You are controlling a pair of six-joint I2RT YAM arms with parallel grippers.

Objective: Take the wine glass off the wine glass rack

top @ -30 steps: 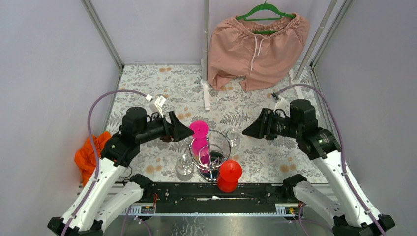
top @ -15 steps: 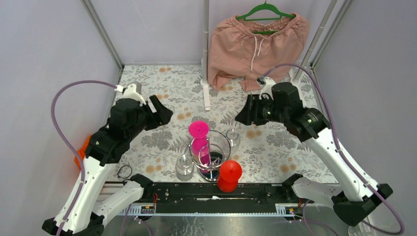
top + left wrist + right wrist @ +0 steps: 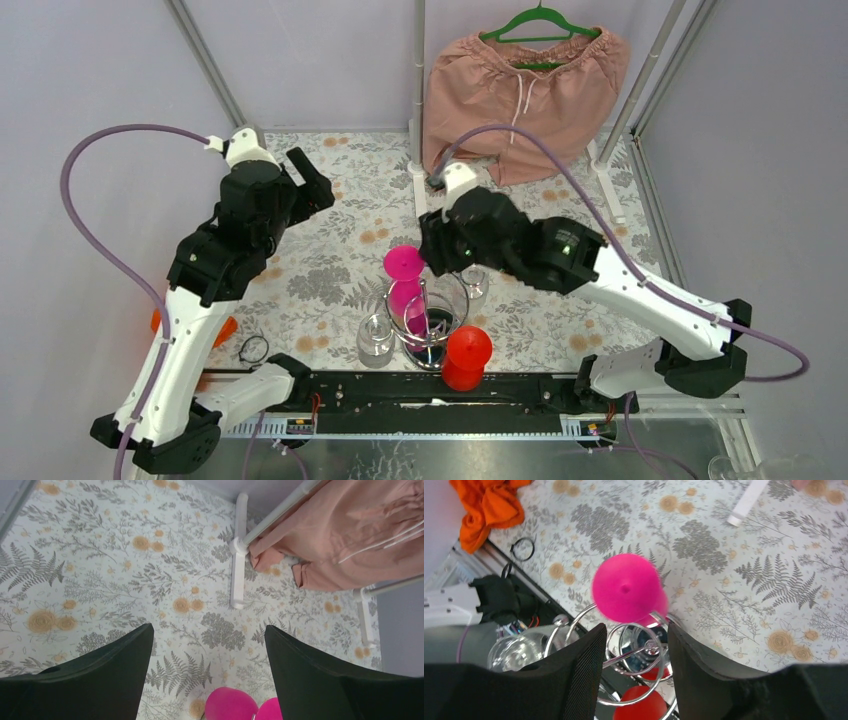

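Approach step: the right gripper (image 3: pixel 635 630), jaws part open, hovers over the wine glass rack (image 3: pixel 428 340) at near centre, where a pink wine glass (image 3: pixel 626 587) hangs upside down — next it likely needs to lower and close on that glass. The left gripper (image 3: pixel 209 630), jaws wide, hangs far left.

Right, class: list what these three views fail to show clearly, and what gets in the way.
Left wrist view: pink glass cut off by bottom edge.
Right wrist view: red glass cut by bottom edge; wine glass rack partly behind right gripper's fingers.
Top view: orange cloth mostly behind left arm.
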